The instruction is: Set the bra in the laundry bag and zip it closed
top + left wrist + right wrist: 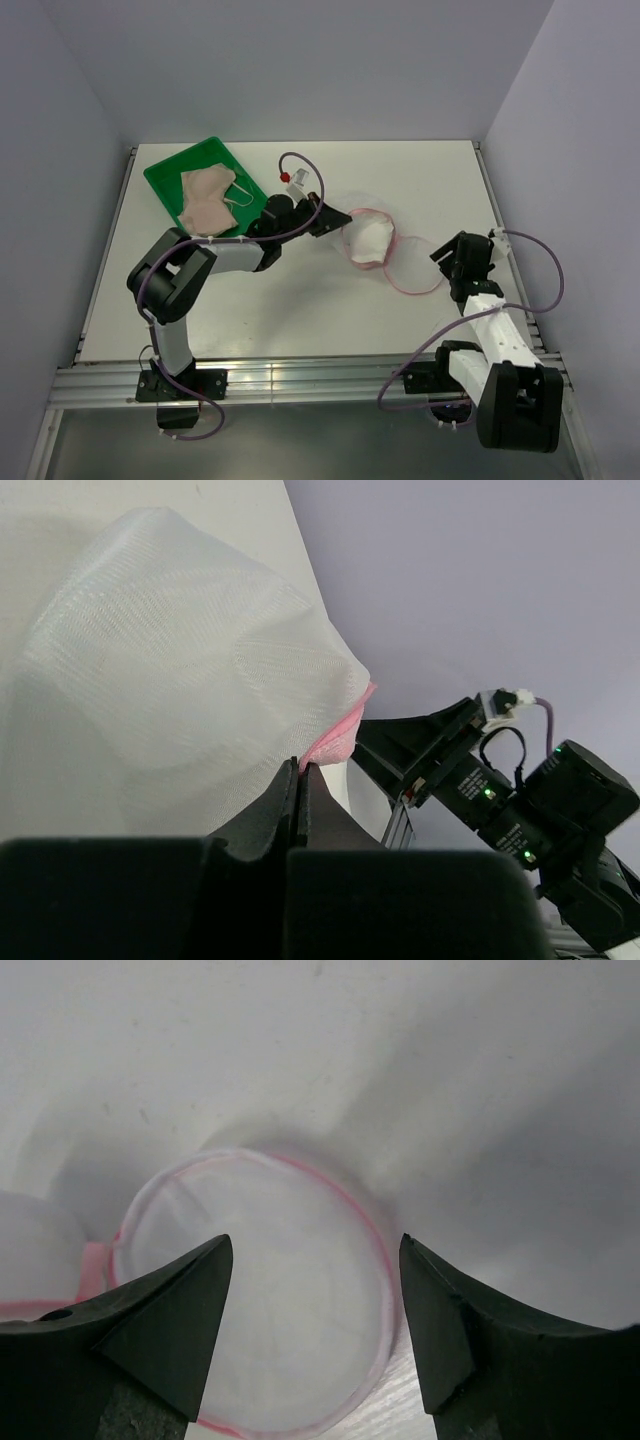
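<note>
Upper left, top view: bra (207, 200) lies in green tray (165, 172), unbagged | centre: laundry bag (372, 245) unzipped, halves splayed | left gripper (300, 770) pinches its pink rim | right gripper (315, 1245) spread above flat half | step: opening bag; next likely fetching bra.

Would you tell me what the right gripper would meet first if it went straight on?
The right gripper, open, would probably meet the flat mesh half of the laundry bag on the table; depth is unclear.
</note>
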You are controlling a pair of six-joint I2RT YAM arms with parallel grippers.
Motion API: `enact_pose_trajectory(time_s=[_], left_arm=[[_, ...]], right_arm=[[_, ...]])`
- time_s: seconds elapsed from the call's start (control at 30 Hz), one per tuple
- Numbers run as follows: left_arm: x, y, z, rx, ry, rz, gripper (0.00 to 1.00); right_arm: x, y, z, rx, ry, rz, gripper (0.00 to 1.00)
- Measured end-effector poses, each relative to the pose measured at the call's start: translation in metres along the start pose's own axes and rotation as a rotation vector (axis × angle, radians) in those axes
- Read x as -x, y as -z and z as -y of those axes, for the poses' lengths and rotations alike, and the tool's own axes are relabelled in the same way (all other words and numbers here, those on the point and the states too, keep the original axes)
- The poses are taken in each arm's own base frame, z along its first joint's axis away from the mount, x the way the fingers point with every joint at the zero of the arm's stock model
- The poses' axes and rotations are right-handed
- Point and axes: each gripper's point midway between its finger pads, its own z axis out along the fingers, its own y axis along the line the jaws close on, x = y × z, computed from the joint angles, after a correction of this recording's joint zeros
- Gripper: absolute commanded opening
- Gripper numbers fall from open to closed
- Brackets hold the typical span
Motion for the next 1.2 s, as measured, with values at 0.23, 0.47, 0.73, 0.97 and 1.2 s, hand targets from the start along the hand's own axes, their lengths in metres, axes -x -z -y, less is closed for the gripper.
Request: enact_pose_trajectory(time_s=[0.23,0.47,0.73,0.97,1.2], left_arm=[[0.003,-0.005,0.003,-0.030,-0.010,0.014,0.00],[0.003,-0.007,0.002,-0.035,-0.013,0.018,0.00],[0.006,-0.008,0.008,-0.056,-0.020,0.028,0.00],[0.006,-0.009,-0.002,-0.008,-0.047,0.032,0.00],[0.020,-0.002,0.004,0.079,-0.115,0.060,0.00]], right_arm=[[-0.020,-0.010,0.030,-0.103,-0.074,-0.120,0.70],[-0.044,-0.010,0.034,-0.112,-0.071,-0.239,0.44],[-0.049,-0.010,0.030,-0.090,-0.076,-0.266,0.00],[0.002,0.039,-0.017,0.100,-0.020,-0.060,0.00],[0.119,0.189,-0.130,0.477,0.047,0.213,0.00]])
